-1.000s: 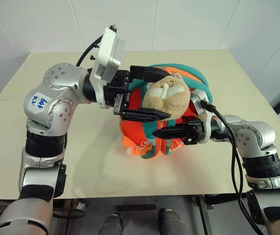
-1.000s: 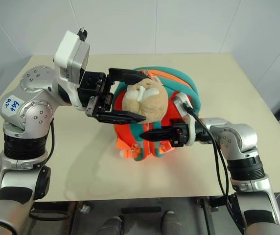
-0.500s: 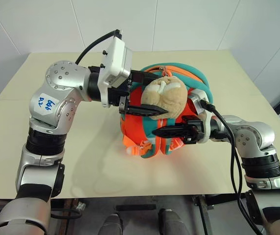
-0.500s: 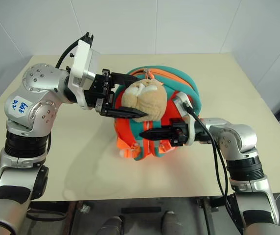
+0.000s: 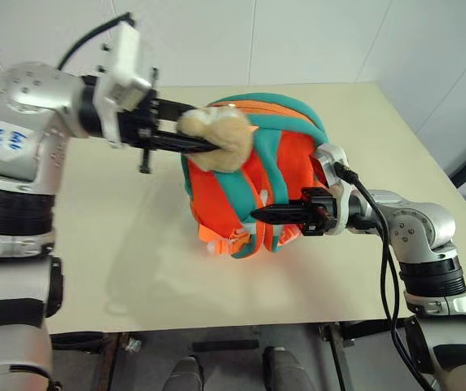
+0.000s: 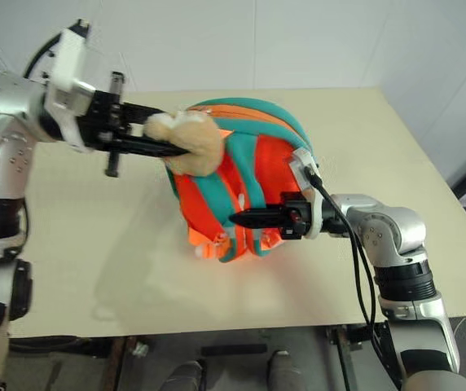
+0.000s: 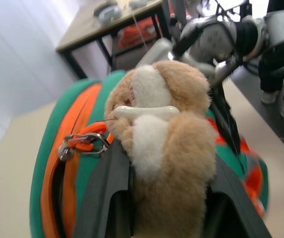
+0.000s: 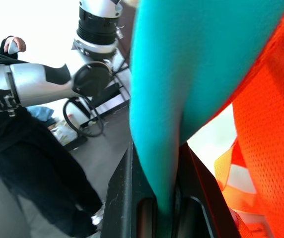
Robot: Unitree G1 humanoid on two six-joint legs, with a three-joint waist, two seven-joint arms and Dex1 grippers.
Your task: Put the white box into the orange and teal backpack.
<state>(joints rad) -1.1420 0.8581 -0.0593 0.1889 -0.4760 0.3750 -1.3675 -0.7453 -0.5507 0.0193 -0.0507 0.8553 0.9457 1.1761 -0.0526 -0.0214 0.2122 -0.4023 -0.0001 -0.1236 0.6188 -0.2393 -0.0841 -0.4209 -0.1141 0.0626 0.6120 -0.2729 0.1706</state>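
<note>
Orange and teal backpack point(image 5: 257, 187) stands mid-bench point(image 5: 135, 269), between both hands. Left hand point(image 5: 196, 145) clamped on tan plush head point(image 5: 221, 138) at the pack's upper left. Right hand point(image 5: 265, 215) pinched tight on a teal strap point(image 8: 181, 74) at its near right side.

Small rounded orange fabric backpack point(image 5: 253, 175) w/ teal padded straps & trim; tan-and-white plush animal head point(image 5: 217, 140); pale cream flat tabletop point(image 5: 119, 244); black gripper fingers point(image 5: 278, 214).
</note>
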